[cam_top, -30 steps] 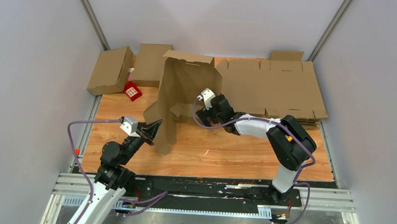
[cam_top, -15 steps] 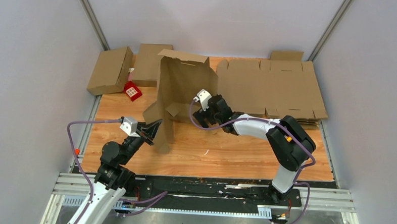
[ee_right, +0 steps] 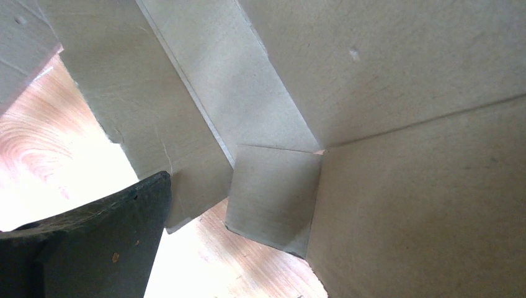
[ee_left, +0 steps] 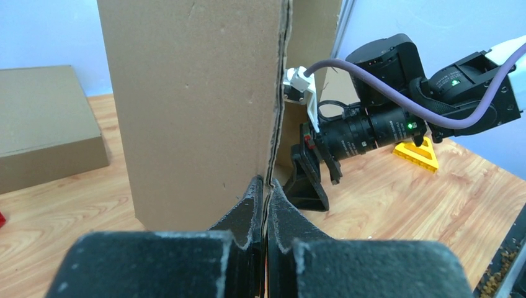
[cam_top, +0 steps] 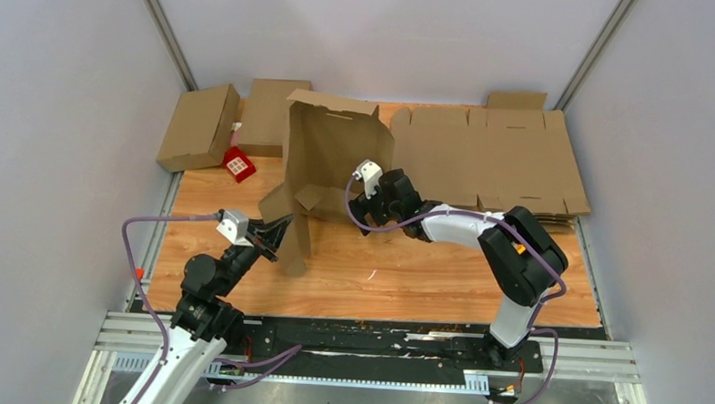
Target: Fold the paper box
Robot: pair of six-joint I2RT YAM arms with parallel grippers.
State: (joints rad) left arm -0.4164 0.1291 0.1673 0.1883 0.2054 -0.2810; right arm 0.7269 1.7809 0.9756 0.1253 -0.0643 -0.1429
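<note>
Top external: we see the half-raised paper box [cam_top: 331,146] standing near the surface's [cam_top: 442,279] far edge, left of centre. The right pincer [cam_top: 365,207] is at its open side, and bare wood lies nearward.

Left wrist: our left pincer [ee_left: 265,186] is clamped on a panel's edge, which we judge steadies the box.

Right wrist: one finger shows below an inner flap [ee_right: 273,198], and this pincer is fully open.

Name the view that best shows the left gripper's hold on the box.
Left wrist: the left gripper is seen close up, both fingers shut on the box panel's edge. Top external shows it small and from above; right wrist shows only the box, not that gripper.
</note>
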